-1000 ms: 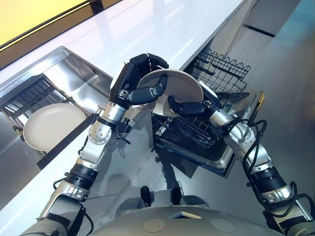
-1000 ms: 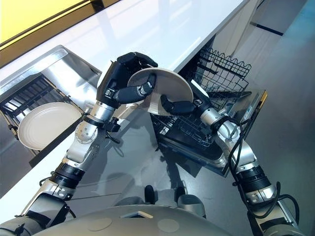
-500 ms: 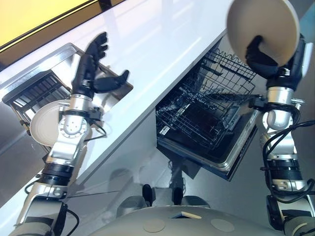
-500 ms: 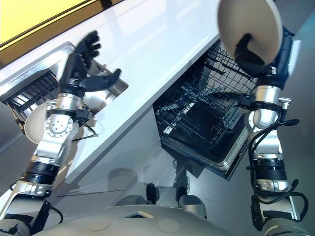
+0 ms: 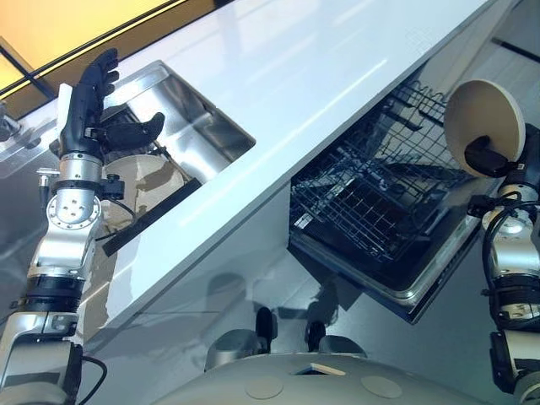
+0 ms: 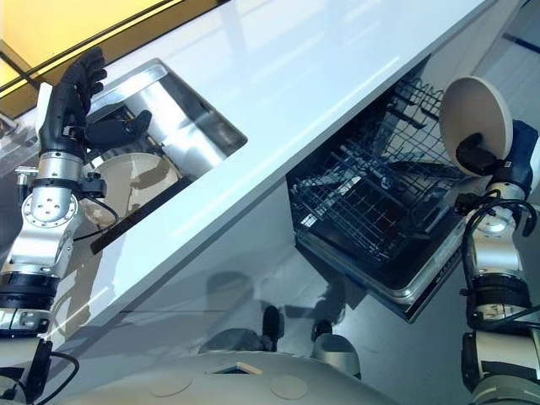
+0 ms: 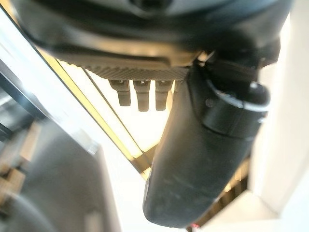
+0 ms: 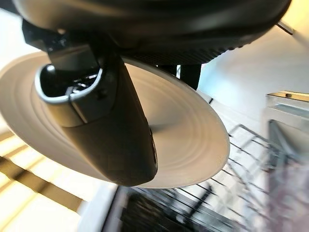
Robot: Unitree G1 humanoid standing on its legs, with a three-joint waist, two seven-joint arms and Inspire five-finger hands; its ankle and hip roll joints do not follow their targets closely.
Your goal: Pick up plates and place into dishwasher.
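A long white counter (image 5: 278,76) ran across the scene, with a steel sink (image 5: 181,118) let into it. Below the counter's edge stood the dishwasher (image 5: 396,228), its door down and its wire racks (image 5: 371,198) drawn out.

The right hand (image 6: 481,156) was raised beside the dishwasher, over the far end of the racks. Its thumb lay across the face of a pale round plate (image 5: 483,114) and its fingers were behind it, so the plate was pinched and held on edge, clear of the racks; the right wrist view confirmed this grip.

The left hand (image 5: 89,105) was up over the sink, fingers straight and spread, thumb out, holding nothing. A second plate (image 5: 139,177) lay in the sink, just under that hand.
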